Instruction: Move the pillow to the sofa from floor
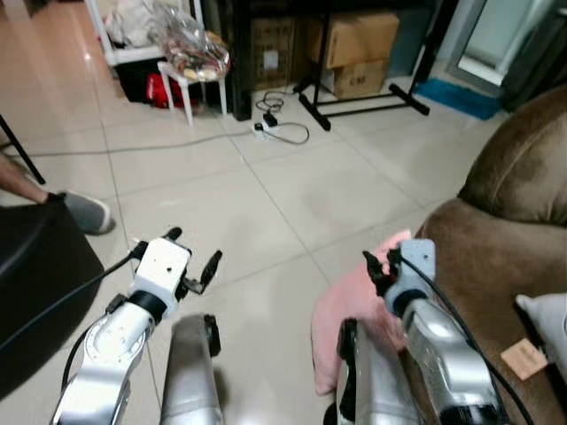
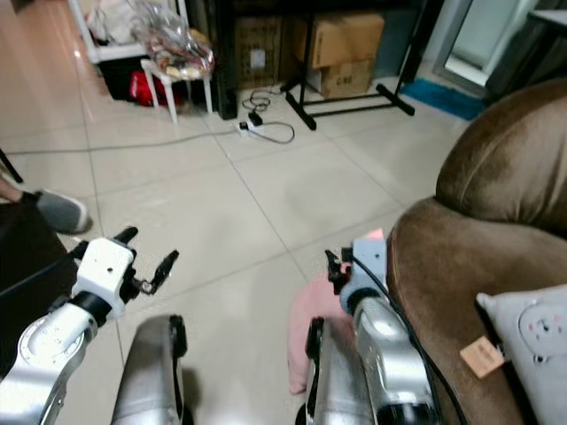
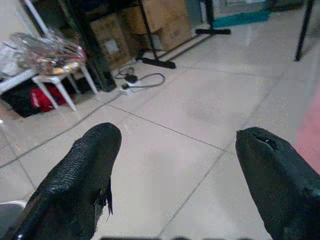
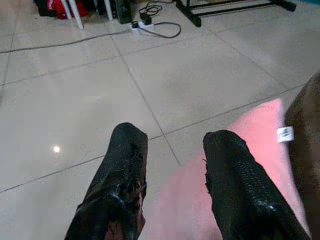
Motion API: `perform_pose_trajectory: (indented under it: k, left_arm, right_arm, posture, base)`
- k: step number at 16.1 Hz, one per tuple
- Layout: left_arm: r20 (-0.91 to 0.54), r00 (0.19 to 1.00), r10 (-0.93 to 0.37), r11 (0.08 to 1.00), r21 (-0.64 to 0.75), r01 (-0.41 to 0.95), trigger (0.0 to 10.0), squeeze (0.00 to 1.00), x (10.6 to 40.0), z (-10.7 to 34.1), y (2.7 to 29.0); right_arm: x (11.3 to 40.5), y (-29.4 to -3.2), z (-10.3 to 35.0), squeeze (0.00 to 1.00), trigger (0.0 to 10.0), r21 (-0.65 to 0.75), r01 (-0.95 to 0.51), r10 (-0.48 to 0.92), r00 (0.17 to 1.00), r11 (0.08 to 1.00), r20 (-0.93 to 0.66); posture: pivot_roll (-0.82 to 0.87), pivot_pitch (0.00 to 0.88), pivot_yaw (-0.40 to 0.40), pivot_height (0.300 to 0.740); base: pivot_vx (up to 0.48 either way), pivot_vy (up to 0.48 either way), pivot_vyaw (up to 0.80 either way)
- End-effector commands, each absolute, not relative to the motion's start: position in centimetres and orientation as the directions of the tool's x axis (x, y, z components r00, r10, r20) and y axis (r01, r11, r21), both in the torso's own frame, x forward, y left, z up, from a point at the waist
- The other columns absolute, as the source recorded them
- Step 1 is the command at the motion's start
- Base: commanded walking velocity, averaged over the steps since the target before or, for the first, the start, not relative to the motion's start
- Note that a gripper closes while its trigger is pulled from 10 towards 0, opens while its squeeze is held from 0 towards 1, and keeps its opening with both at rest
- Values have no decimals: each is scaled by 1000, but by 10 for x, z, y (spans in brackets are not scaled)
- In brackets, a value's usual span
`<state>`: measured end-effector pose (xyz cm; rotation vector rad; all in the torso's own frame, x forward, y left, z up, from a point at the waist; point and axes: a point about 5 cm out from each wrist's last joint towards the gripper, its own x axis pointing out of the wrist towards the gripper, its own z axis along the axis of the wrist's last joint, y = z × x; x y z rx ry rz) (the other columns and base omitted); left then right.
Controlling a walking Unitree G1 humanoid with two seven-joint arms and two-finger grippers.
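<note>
A pale tiled floor (image 1: pixel 230 212) takes up most of the room. On the robot's right stands a brown sofa (image 1: pixel 523 221), with a grey cushion (image 2: pixel 532 341) lying on its seat. The pink pillow (image 1: pixel 341 319) lies on the floor, pressed against the front of the sofa; a small white label (image 4: pixel 285 134) shows at its edge next to the brown fabric. At the far wall stand cardboard boxes (image 1: pixel 354 49) under a black frame, and a white stool (image 1: pixel 190 84) loaded with wrapped goods. A white power strip (image 1: pixel 266 128) with cables lies on the tiles nearby. At the far left, a person's foot in a grey slipper (image 1: pixel 84 212) rests on the floor.

The right gripper (image 4: pixel 172 150) hangs just above the near end of the pillow, its jaws parted. The left gripper (image 3: pixel 175 150) is over bare tiles, well apart from the pillow, its jaws spread wide.
</note>
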<state>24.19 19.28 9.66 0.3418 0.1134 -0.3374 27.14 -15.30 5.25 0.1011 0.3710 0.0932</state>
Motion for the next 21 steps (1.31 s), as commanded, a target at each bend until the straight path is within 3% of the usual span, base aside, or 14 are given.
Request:
perform_pose_trajectory:
  k: [1, 5, 10, 11, 14, 17, 18, 19, 20, 21]
  left_arm:
    - [-158, 921, -356, 866, 314, 389, 10000, 0, 246, 100, 188]
    - [-175, 875, -451, 824, 294, 484, 10000, 0, 253, 100, 182]
    - [-199, 816, -542, 773, 263, 577, 10000, 0, 256, 99, 172]
    - [-215, 798, -563, 757, 253, 603, 10000, 0, 254, 98, 172]
    - [-253, 762, -596, 729, 228, 646, 10000, 0, 247, 96, 174]
    - [-279, 732, -622, 705, 207, 678, 10000, 0, 243, 95, 177]
    - [-285, 726, -626, 700, 204, 684, 10000, 0, 244, 94, 177]
    - [-287, 723, -628, 698, 203, 687, 10000, 0, 244, 94, 177]
    - [-289, 719, -632, 694, 201, 691, 10000, 0, 245, 94, 176]
    - [-290, 715, -636, 690, 199, 696, 10000, 0, 245, 95, 176]
  right_arm:
    - [276, -157, 50, 1000, 10000, 126, -48, 90, 930, 991, -357]
    - [292, -184, 29, 1000, 10000, -61, 95, -113, 877, 994, -468]
    - [300, -205, 11, 1000, 10000, -233, 133, -246, 786, 963, -567]
    - [296, -207, 3, 0, 10000, -244, 138, -262, 753, 960, -604]
    - [285, -212, -10, 0, 10000, -315, 118, -305, 694, 942, -652]
    - [278, -209, -19, 0, 10000, -276, 115, -282, 653, 954, -703]
    - [274, -210, -22, 0, 4706, -301, 91, -286, 646, 949, -708]
    - [273, -210, -23, 0, 2863, -304, 92, -290, 644, 948, -708]
    - [273, -211, -23, 0, 0, -303, 96, -292, 642, 948, -709]
    - [273, -210, -23, 0, 0, -299, 97, -289, 642, 949, -710]
  posture:
    - [45, 0, -44, 455]
    - [30, 0, -22, 455]
    - [35, 0, -5, 455]
    - [46, 0, -5, 455]
    - [54, 0, -2, 455]
    - [45, 0, 2, 455]
    - [43, 0, 3, 455]
    - [43, 0, 3, 455]
    - [44, 0, 4, 455]
    - [44, 0, 5, 455]
  base:
    - [0, 0, 0]
    - [0, 0, 0]
    - [0, 0, 0]
    - [0, 0, 0]
    - [0, 0, 0]
    - [0, 0, 0]
    - [0, 0, 0]
    - [0, 0, 0]
    - [0, 0, 0]
    - [0, 0, 0]
